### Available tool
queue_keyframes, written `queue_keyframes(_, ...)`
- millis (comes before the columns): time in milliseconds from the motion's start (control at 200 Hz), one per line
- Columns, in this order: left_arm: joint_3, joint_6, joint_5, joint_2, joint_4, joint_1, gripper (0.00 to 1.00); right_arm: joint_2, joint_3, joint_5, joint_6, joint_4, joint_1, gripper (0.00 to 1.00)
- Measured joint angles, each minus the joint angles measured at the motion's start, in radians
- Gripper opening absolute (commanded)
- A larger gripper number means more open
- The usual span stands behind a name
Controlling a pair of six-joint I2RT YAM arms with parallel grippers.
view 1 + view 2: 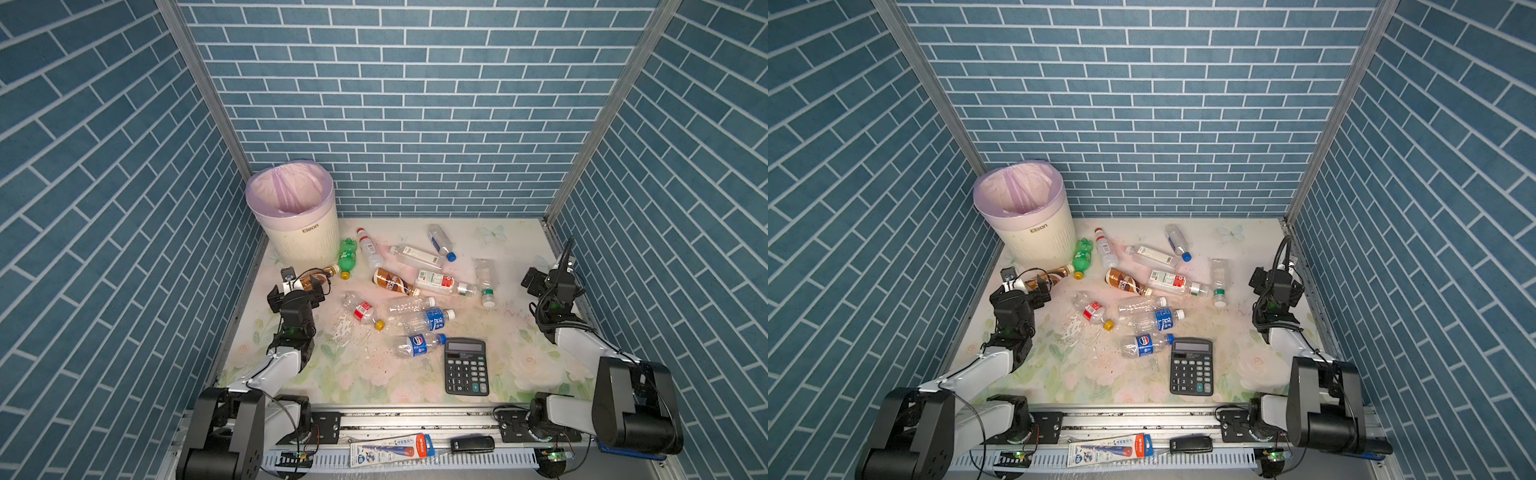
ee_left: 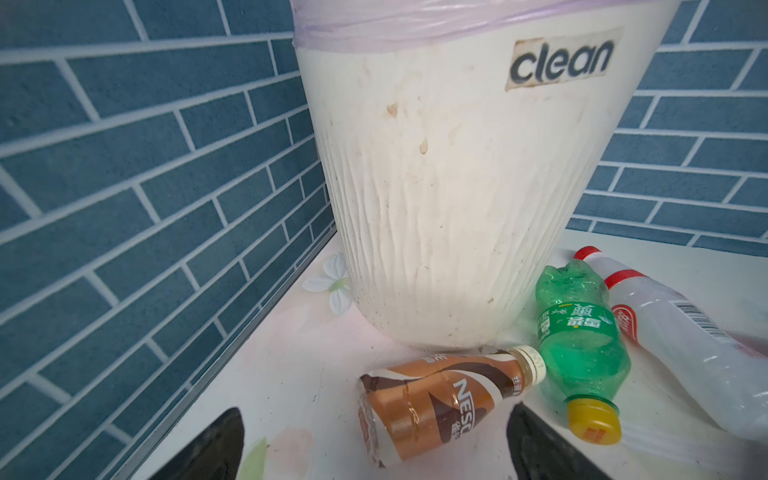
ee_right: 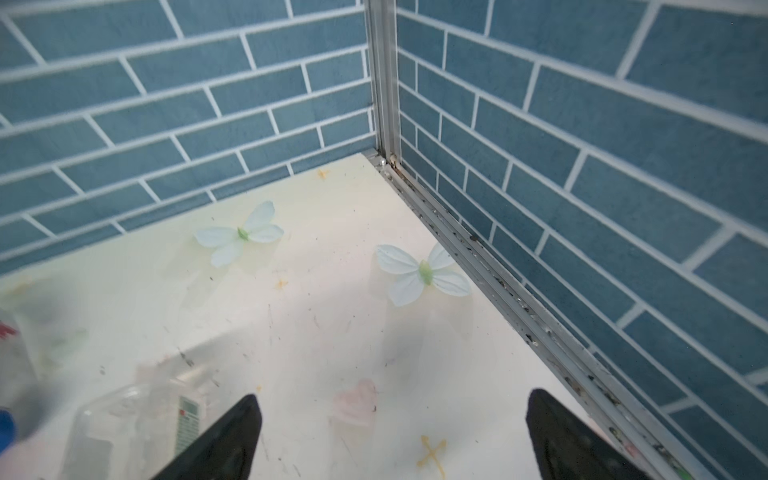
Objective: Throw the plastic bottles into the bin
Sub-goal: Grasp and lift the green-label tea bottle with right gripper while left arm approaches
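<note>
Left wrist: brown bottle [image 2: 436, 395] flat, cap toward green bottle [image 2: 577, 332]; left gripper [image 2: 376, 409], right gripper [image 3: 392, 395] spread wide.

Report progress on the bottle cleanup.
Done: nothing visible; only the liner shows inside the bin. In hand: the open left gripper hovers near a brown Nescafe bottle, not yet gripped. Left: about a dozen plastic bottles lie on the table; the right gripper hangs open, empty.

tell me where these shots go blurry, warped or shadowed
Right wrist view: the clear bottle close to the lens is smeared out of focus. Left wrist view: the bin flares from the wide angle and is shadowed at its base. Both top views: sharp, but the brick walls splay outward.
</note>
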Motion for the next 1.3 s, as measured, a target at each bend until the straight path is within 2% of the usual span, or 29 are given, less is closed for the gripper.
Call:
queue_keyframes(145,0.006,0.024,-0.024,-0.097,-0.084,-0.126,0.99,-0.009,0.047,-0.082,0.048,-0.133,-0.001,0.99)
queue_keyframes(330,0.054,0.039,-0.018,-0.144,-0.183,-0.304,0.99,-0.008,0.134,-0.183,0.075,-0.298,0.026,0.99)
queue_keyframes(430,0.113,0.036,0.026,-0.11,-0.232,-0.398,0.99,-0.003,0.163,-0.216,0.078,-0.35,0.072,0.99)
queue_keyframes(550,0.256,0.01,0.076,0.016,-0.311,-0.478,0.99,0.059,0.203,-0.25,0.078,-0.4,0.134,0.99)
queue_keyframes(745,0.481,-0.063,0.124,0.229,-0.433,-0.548,0.99,0.21,0.274,-0.291,0.084,-0.455,0.185,0.98)
queue_keyframes(975,0.625,-0.111,0.155,0.385,-0.567,-0.603,0.99,0.327,0.373,-0.298,0.086,-0.494,0.218,0.93)
queue_keyframes(1295,0.715,-0.176,0.2,0.445,-0.657,-0.616,0.99,0.491,0.512,-0.278,0.078,-0.56,0.259,0.8)
